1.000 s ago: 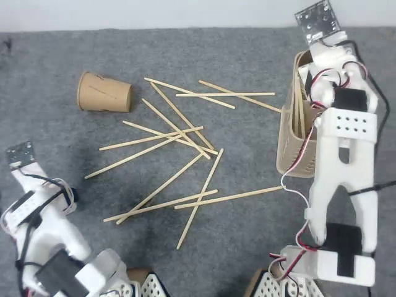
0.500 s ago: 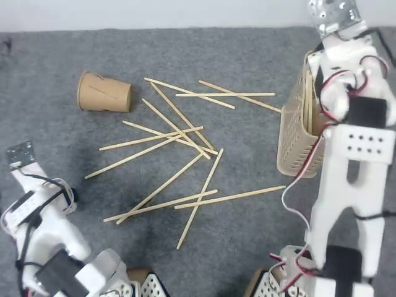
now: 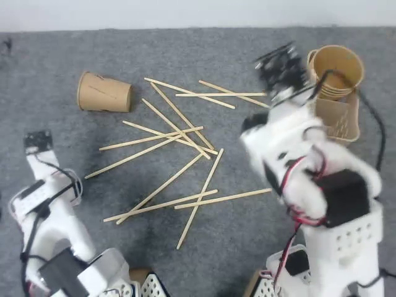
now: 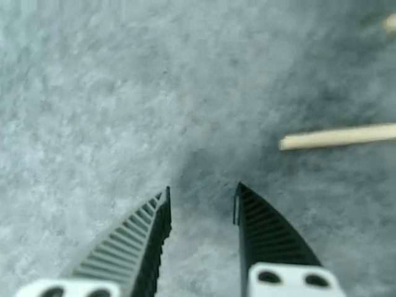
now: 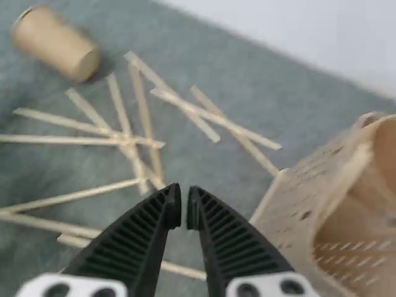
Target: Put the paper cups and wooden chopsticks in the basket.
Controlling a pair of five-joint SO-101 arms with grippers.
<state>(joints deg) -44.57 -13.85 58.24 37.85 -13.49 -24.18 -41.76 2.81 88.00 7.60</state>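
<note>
Near the left edge of the grey mat (image 3: 204, 49), the left gripper (image 4: 203, 190) has its fingers a little apart and empty. A paper cup (image 3: 104, 92) lies on its side at the far left. Wooden chopsticks (image 3: 179, 133) are scattered over the middle. The right gripper (image 5: 184, 201), fingers almost together and holding nothing, is near the basket (image 3: 339, 120) at the far right corner, which holds a stack of paper cups (image 3: 328, 62).

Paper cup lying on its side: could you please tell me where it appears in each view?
High view: paper cup at upper left, left of the chopsticks.
Right wrist view: it lies beyond the chopsticks, ahead of the right end effector.
Left wrist view: carpet and two chopstick ends.
Shared landmark: the basket, across the chopsticks.
</note>
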